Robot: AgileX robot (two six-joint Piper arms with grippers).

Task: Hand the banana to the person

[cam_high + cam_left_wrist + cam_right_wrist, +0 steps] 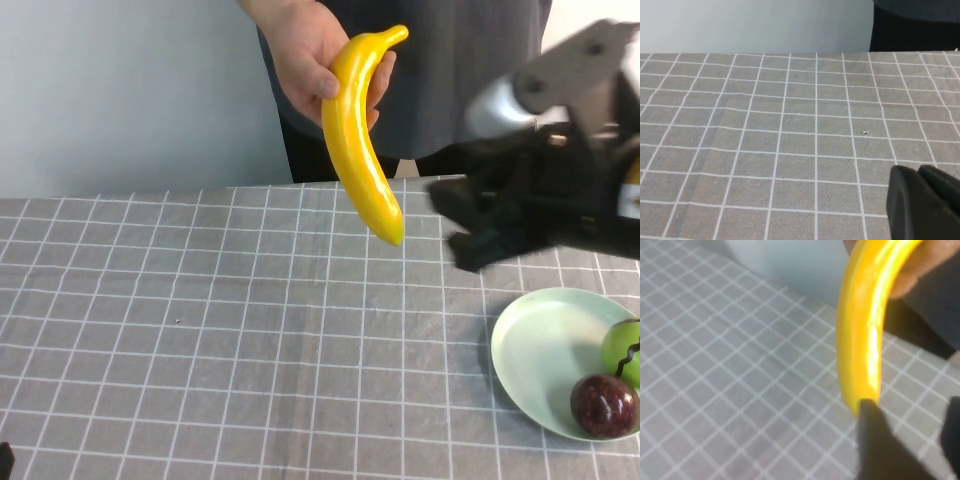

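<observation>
The person (455, 60) stands behind the table, and their bare hand (305, 50) holds the yellow banana (360, 140) by its upper part. The banana hangs nearly upright above the table's far side. My right gripper (447, 222) is open and empty, just right of the banana's lower tip and apart from it. In the right wrist view the banana (860, 340) hangs beyond the open right gripper (910, 432), its tip just past one finger (875, 440). My left gripper (917, 172) is shut and empty, low over the checked cloth.
A pale green plate (530, 350) at the right front holds a green apple (625, 350) and a dark purple fruit (604, 405). The grey checked cloth (200, 330) covers the table. The person's dark trousers (915, 30) show beyond the far edge.
</observation>
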